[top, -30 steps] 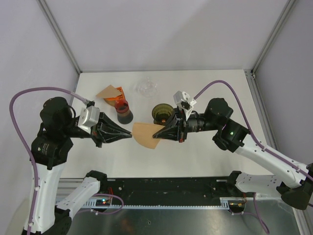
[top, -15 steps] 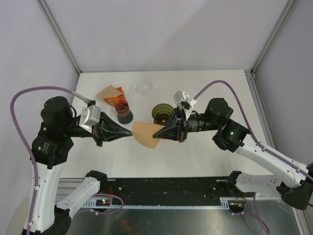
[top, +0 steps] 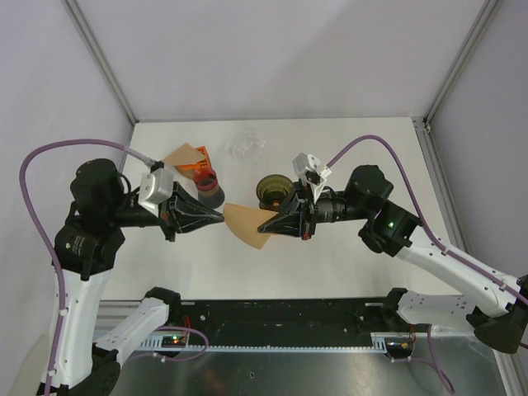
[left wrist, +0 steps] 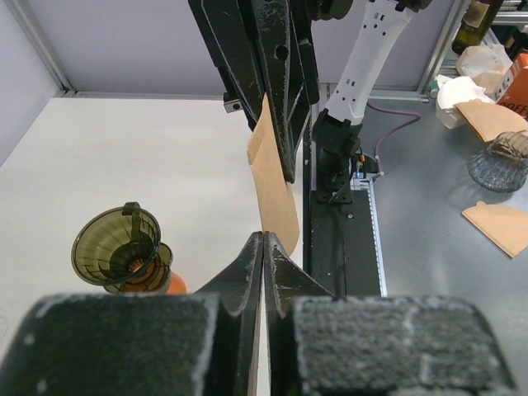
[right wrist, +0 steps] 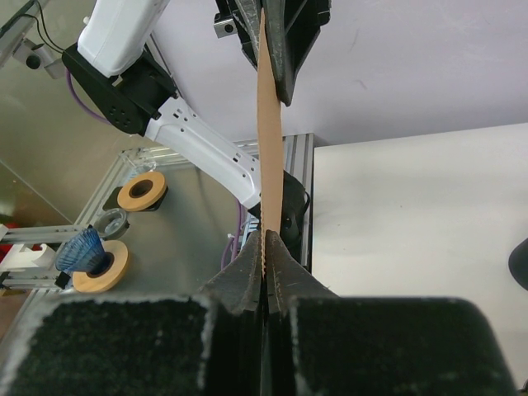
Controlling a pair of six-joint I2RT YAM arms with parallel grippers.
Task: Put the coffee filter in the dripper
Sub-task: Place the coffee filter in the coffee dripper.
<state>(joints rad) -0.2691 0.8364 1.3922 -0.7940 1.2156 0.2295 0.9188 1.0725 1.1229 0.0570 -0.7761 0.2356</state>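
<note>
A tan paper coffee filter (top: 246,227) hangs in the air between my two grippers. My right gripper (top: 262,228) is shut on its right edge. In the right wrist view the filter (right wrist: 264,148) runs edge-on straight up out of the shut right gripper (right wrist: 264,235). My left gripper (top: 221,216) is shut, with its tips at the filter's left corner. In the left wrist view the filter (left wrist: 276,202) ends just past the left gripper (left wrist: 264,235), not between its fingers. The olive-green dripper (top: 272,190) stands on the table just beyond the filter, also seen in the left wrist view (left wrist: 115,247).
A dark cone-shaped piece with a red top (top: 208,188) stands left of the dripper. Spare tan filters lie on an orange packet (top: 186,157) at the back left. A clear glass vessel (top: 246,148) sits behind the dripper. The table's near edge (top: 247,299) lies below the grippers.
My left gripper tip has swung slightly toward the far side, staying at the filter's left corner. The right gripper and the filter have held still.
</note>
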